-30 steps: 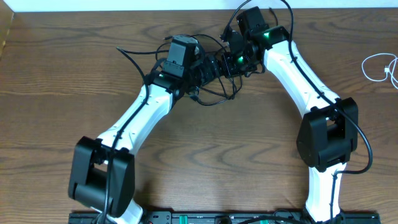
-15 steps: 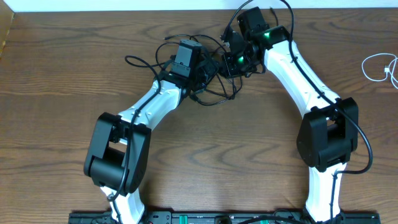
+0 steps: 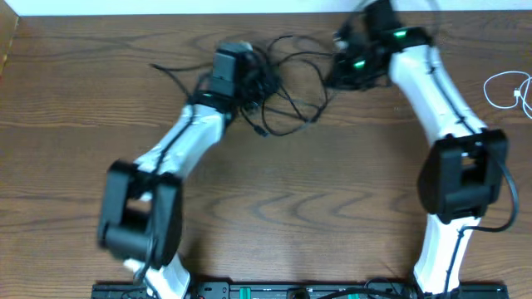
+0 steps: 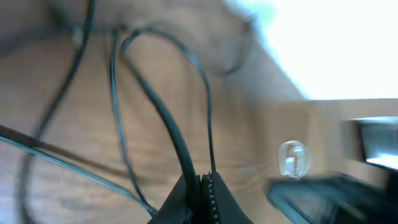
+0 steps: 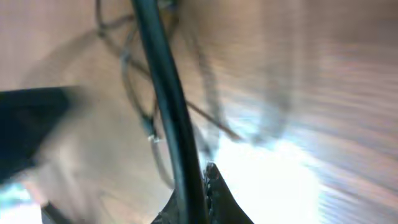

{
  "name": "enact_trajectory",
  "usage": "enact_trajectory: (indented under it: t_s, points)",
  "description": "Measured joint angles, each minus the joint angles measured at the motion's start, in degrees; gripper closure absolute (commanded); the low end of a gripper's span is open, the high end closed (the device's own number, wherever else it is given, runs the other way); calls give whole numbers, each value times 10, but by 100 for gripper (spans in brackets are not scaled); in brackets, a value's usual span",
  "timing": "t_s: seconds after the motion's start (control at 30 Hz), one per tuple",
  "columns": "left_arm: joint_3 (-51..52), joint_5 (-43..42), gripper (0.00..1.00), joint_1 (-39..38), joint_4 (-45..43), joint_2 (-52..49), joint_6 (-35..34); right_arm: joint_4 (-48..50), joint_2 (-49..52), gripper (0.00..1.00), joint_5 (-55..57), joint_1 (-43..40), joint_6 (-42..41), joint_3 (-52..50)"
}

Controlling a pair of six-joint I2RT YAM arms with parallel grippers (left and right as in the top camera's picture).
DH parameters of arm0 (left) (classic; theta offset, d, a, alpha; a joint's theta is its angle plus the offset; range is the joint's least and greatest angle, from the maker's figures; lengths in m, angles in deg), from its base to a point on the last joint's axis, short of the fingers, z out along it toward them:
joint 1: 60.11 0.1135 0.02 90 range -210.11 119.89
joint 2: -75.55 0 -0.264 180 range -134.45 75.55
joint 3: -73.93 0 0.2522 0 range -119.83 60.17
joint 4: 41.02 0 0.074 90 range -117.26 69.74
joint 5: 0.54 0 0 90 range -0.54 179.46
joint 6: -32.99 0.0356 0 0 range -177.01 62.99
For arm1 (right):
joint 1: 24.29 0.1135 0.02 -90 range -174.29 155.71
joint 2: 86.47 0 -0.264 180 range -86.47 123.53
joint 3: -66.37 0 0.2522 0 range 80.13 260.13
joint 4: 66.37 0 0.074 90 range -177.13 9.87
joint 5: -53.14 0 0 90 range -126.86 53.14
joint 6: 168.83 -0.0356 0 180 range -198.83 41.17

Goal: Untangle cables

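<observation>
Left claw [image 4: 200,196] clamped on black cables [image 4: 163,118], right claw [image 5: 202,190] pinching another stretch, loops spread on table [image 3: 83,124] between them.

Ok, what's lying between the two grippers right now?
Loose loops of the black cables run from the left gripper across to the right gripper; the overhead view shows it.

Two arms of glossy white shell links, left arm [image 3: 179,143] and right arm [image 3: 434,87], jointed by boxy black motor housings [image 3: 460,178]. Small green lamps [image 3: 359,63] glowing at 1 o'clock in the overhead view. Thick black cord [image 3: 514,199] looping off the right elbow housing. On the left gripper [image 4: 200,182], black wedge fingers [image 4: 221,205], finely toothed inside; right gripper [image 5: 205,174] likewise black.
</observation>
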Motion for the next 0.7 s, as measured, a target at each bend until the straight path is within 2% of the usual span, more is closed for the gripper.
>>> enact_trajectory:
  t_s: [0.17, 0.37, 0.57, 0.7]
  points:
    - [1, -28, 93, 62, -10, 152, 31, -8, -4, 99, 7, -64, -5, -19]
    - [1, -40, 93, 105, -18, 339, 38, -9, -4, 99, 47, -68, -7, -47]
    - [1, -47, 93, 140, -67, 439, 24, -7, -4, 99, 110, -68, -13, -69]
    - [1, -49, 92, 195, -73, 476, 14, -14, -4, 99, 143, -70, -16, -86]
